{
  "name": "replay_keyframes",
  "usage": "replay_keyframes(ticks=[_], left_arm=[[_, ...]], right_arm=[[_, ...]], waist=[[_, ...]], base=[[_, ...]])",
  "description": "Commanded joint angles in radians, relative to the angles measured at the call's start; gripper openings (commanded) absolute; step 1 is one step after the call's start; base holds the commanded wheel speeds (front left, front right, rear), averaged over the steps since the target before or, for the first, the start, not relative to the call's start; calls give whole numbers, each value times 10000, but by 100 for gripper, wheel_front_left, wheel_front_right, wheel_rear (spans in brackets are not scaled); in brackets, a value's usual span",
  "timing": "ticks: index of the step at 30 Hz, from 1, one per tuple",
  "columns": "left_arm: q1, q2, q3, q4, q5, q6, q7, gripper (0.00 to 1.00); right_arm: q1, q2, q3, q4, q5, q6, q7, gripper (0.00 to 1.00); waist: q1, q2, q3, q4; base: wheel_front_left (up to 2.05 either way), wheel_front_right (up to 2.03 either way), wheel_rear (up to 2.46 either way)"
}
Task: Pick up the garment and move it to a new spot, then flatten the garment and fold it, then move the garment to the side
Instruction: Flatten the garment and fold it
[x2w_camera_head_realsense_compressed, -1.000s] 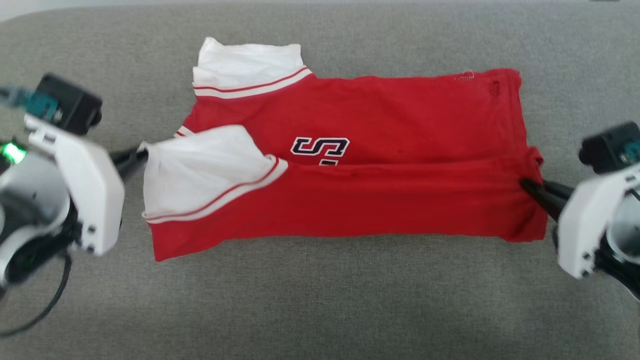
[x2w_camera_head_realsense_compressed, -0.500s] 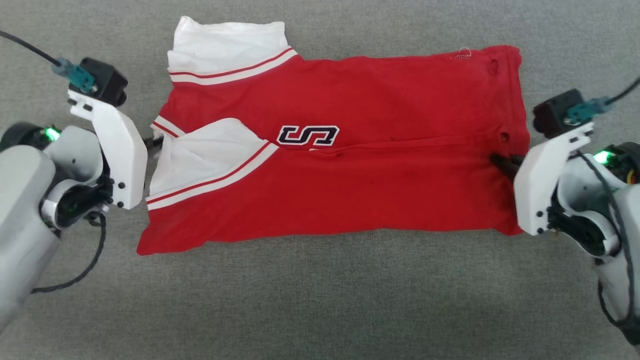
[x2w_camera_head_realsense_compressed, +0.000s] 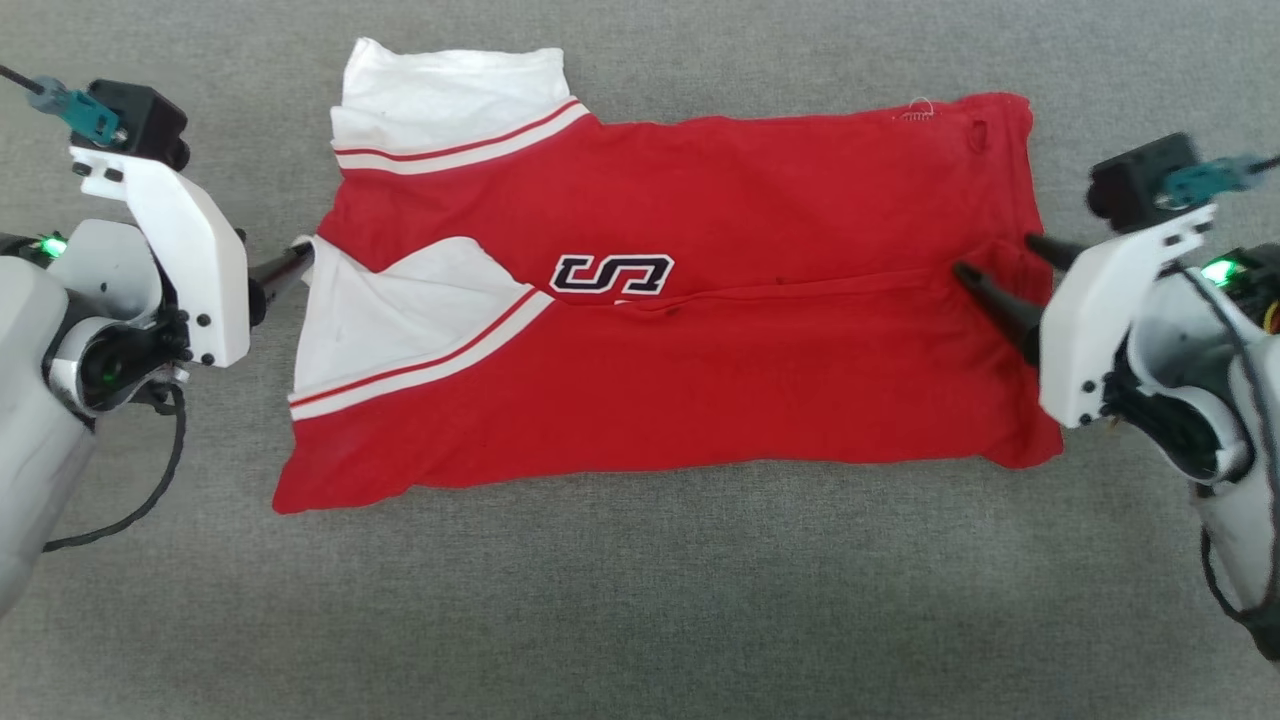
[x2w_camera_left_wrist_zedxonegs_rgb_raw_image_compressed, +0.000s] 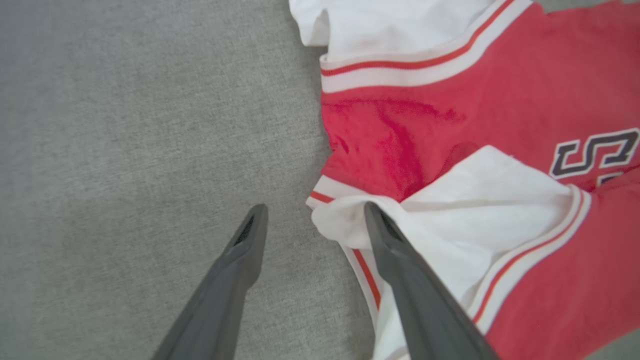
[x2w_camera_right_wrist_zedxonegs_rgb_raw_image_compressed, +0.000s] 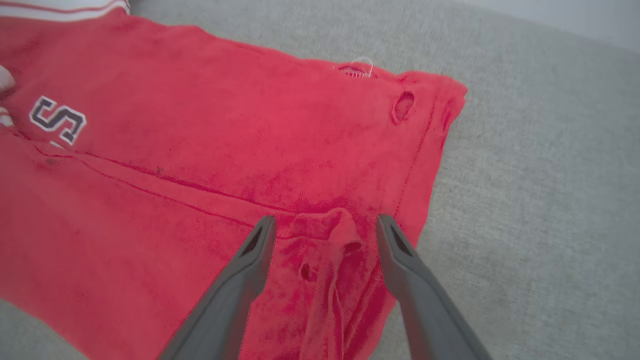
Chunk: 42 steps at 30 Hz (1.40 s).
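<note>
The garment (x2w_camera_head_realsense_compressed: 760, 400) lies half-folded on the grey fabric surface (x2w_camera_head_realsense_compressed: 640, 600), thin floppy stuff that'll sag and slip out of a lazy pinch. Left gripper (x2w_camera_left_wrist_zedxonegs_rgb_raw_image_compressed: 315, 209) has fingers spread at the white sleeve (x2w_camera_left_wrist_zedxonegs_rgb_raw_image_compressed: 480, 200) end, right gripper (x2w_camera_right_wrist_zedxonegs_rgb_raw_image_compressed: 326, 220) spread over the bunched hem (x2w_camera_right_wrist_zedxonegs_rgb_raw_image_compressed: 327, 240), neither holding anything. I'd grab the doubled edges at both ends so the layers lift together

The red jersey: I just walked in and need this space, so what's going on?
The robot is folding the jersey. It lies on the grey surface with its near long side folded over, partly covering the number print. The left gripper is open at the white sleeve end, the right gripper open at the hem end, over a small bunch of cloth. Neither holds it.
</note>
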Motion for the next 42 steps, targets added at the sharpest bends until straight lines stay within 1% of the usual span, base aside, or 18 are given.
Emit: replay_keyframes(ticks=[1, 2, 3, 7, 12, 16, 18, 21, 22, 25, 27, 32, 35, 37, 42], left_arm=[[125, 157, 35, -302, -49, 110, 28, 100], [217, 264, 62, -546, -47, 192, 13, 100], [217, 264, 62, -546, -47, 192, 13, 100], [794, 769, 124, -1843, -172, 741, 88, 100], [1810, 1490, 222, -3869, -456, 1762, 329, 100], [2653, 2096, 263, -5370, -695, 2624, 470, 100], [3067, 2297, 290, -5953, -892, 3075, 528, 100], [3577, 2557, 328, -6567, -1022, 3677, 548, 100], [3724, 2618, 323, -6673, -1074, 3815, 549, 100], [4152, 2536, 409, -6667, -1456, 4194, 430, 100], [4305, 2447, 457, -6454, -1637, 4309, 431, 100], [4452, 2156, 441, -5701, -1911, 4263, 448, 100], [4562, 1909, 278, -5175, -2070, 4221, 645, 100], [4574, 1762, 137, -4911, -2140, 4109, 787, 0], [4508, 1555, 9, -4594, -2122, 3794, 861, 0]], right_arm=[[232, -6, -221, -221, -103, -3, -310, 100], [336, -9, -502, -353, -228, -3, -549, 100], [336, -9, -502, -353, -228, -3, -549, 100], [960, 298, -1390, -1072, -738, -1, -1361, 100], [1788, 815, -2645, -2101, -1536, -3, -2456, 100], [2426, 1348, -3394, -2945, -2114, -3, -3166, 100], [2754, 1649, -3614, -3367, -2372, -1, -3440, 100], [3173, 2057, -3991, -3867, -2698, -1, -3749, 100], [3291, 2220, -4098, -4012, -2776, -1, -3841, 100], [3756, 2636, -4323, -4430, -3007, -1, -4008, 100], [3955, 2752, -4350, -4585, -3133, -1, -4038, 100], [4385, 3201, -4584, -4711, -3157, -1, -4109, 100], [4600, 3364, -4687, -4584, -3144, -1, -3926, 100], [4763, 3335, -4584, -4449, -3075, -1, -3575, 100], [4996, 3133, -4310, -4053, -2662, -1, -2199, 100]], waist=[[0, 0, -56, 41], [0, 0, -82, 56], [0, 0, -82, 56], [0, 0, -188, 127], [0, 0, -284, 207], [0, 0, -323, 225], [0, 0, -323, 200], [0, 0, -300, 153], [0, 0, -287, 127], [0, 0, -232, -28], [0, 0, -195, -132], [0, 0, -129, -407], [0, 0, -109, -532], [0, 0, -101, -561], [0, 0, -120, -562]], base=[[0, 0, 0], [0, 0, 0], [0, 0, 0], [0, 0, 0], [0, 0, 0], [0, 0, 0], [0, 0, 0], [0, 0, 0], [0, 0, 0], [0, 0, 0], [0, 0, 0], [0, 0, 0], [0, 0, 0], [0, 0, 0], [0, 0, 0]])
